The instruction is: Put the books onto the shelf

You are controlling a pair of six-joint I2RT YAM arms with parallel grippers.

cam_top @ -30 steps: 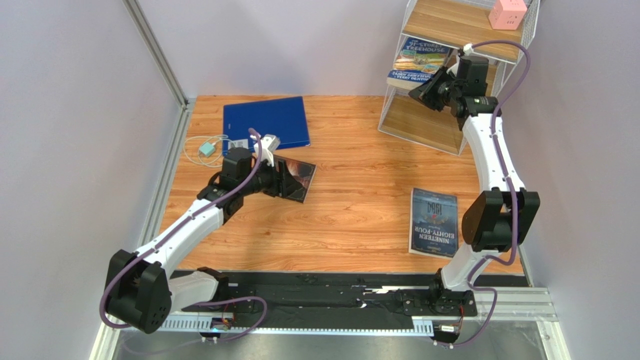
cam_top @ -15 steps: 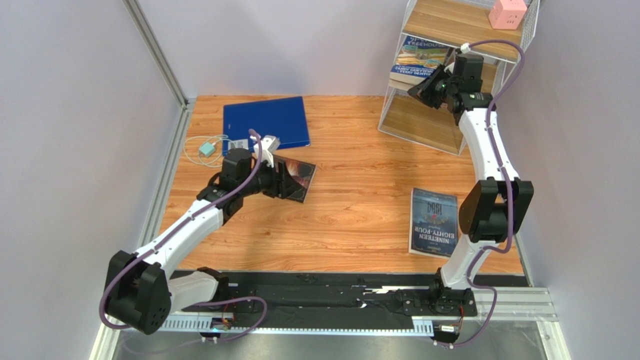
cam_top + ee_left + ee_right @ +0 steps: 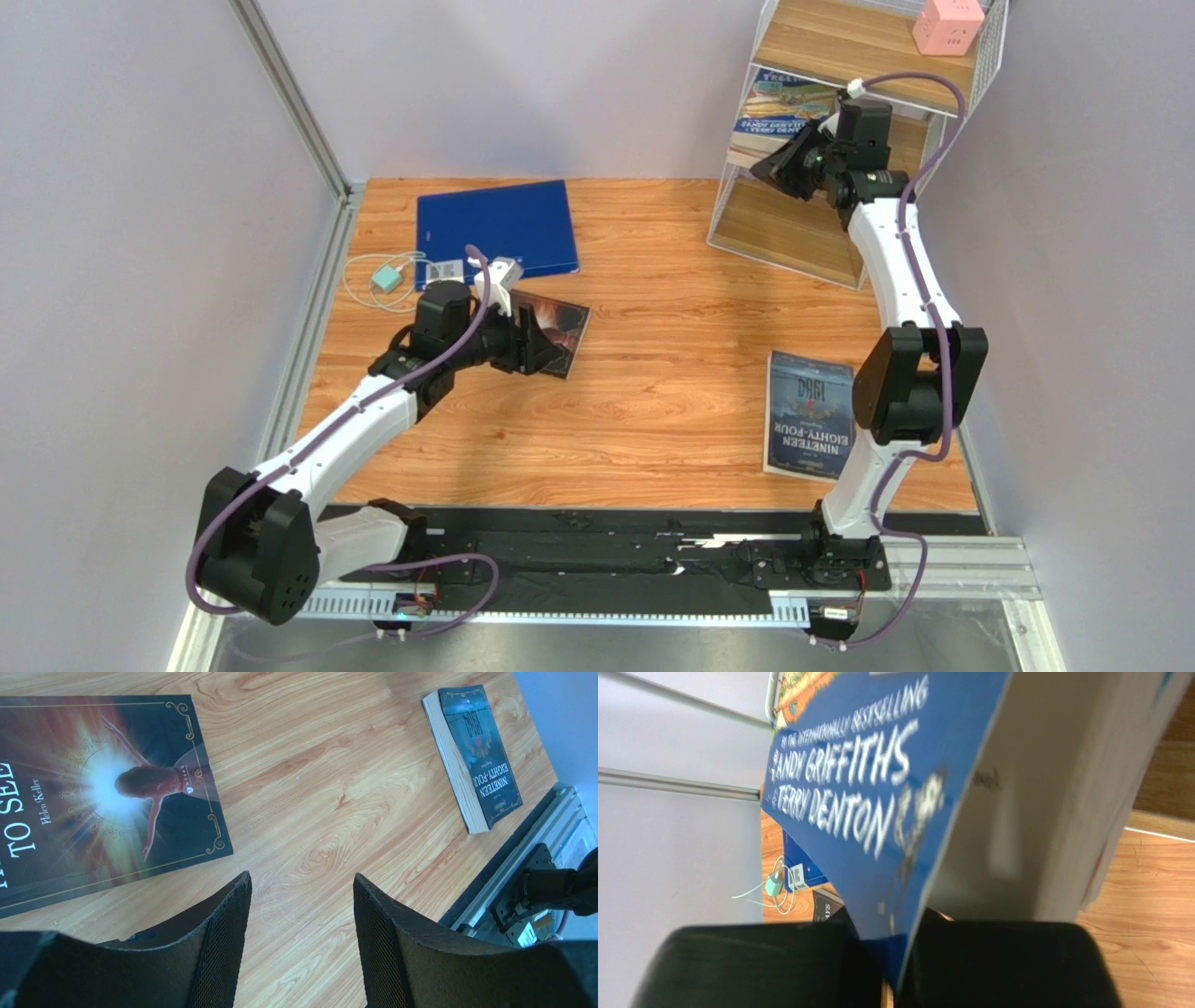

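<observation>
Book (blue) pinched by right end effector at shelf; left end effector parted, empty.

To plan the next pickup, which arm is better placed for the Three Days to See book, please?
Left: the left gripper hangs open beside Three Days to See; the right gripper grips a blue book at the shelf.

I see both arms built of white link shells and chunky black joint housings: left arm lower left, right arm on the right. A purple cable loops along each. The left gripper is black, its inner faces finely meshed.
</observation>
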